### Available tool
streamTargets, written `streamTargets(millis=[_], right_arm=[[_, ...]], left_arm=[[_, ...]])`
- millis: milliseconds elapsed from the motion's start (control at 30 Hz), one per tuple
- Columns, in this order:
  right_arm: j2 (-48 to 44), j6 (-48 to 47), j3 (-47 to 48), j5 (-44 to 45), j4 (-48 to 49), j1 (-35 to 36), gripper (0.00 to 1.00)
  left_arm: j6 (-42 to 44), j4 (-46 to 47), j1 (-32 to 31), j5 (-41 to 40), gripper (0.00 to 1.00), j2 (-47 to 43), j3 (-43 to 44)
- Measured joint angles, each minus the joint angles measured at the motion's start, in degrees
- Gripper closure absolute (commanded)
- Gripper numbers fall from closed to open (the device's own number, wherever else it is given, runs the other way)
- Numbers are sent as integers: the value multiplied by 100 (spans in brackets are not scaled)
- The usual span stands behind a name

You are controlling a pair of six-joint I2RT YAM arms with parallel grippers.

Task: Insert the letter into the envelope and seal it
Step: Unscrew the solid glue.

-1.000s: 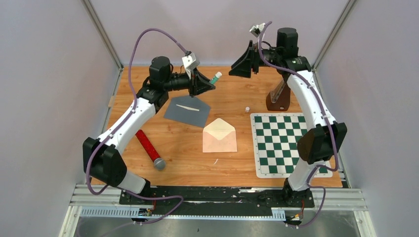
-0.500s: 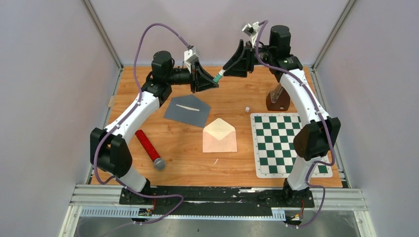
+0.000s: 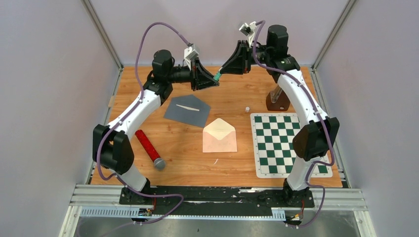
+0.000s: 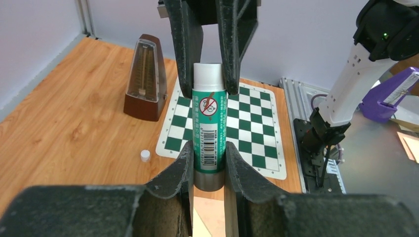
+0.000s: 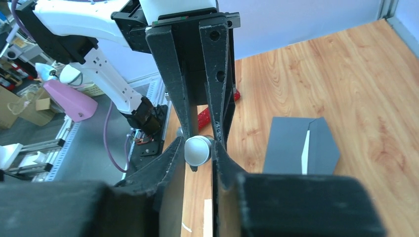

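The right gripper (image 3: pixel 223 70) is now meeting the left gripper (image 3: pixel 211 80) in the air over the back of the surface (image 3: pixel 188 153). A second ago it was hanging slightly apart, further right. The glue stick (image 3: pixel 217 77) is bridging the two. The left jaws are clamping its green body, and the right jaws are closing on its white end. To me that is looking like a grip on the open tube, getting glue ready for the sealing step.

The cream envelope (image 3: pixel 219 135) is lying mid-surface with its flap open, and a grey envelope (image 3: pixel 187 109) is lying behind it to the left. I am not seeing any loose letter, and I cannot tell whether it is already inside.

The overhead view is showing only the tips meeting. The left wrist view is giving the tube's label and barcode, with the right jaws pressing either side of the white end. The right wrist view is looking end-on at that white end and catching the pale strip on the grey envelope.
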Motion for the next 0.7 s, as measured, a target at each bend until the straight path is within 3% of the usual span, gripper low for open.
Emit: streamTargets(millis=[33,67,133,233,700], right_arm=[[0,-9,0,31,22,4,100],[0,-4,0,59,44,13,100],[0,-4,0,127,50,22,100],[0,-168,35,304,-166,28,100],[85,-962,485,984,-1366,175,100]], left_arm=[[-39,-2,4,-24,56,0,7],[-37,-11,4,-57,28,0,24],[46,-96,2,-98,22,7,96],[216,-555,2,-160,25,28,385],[817,-2487,4,245,59,933,1937]])
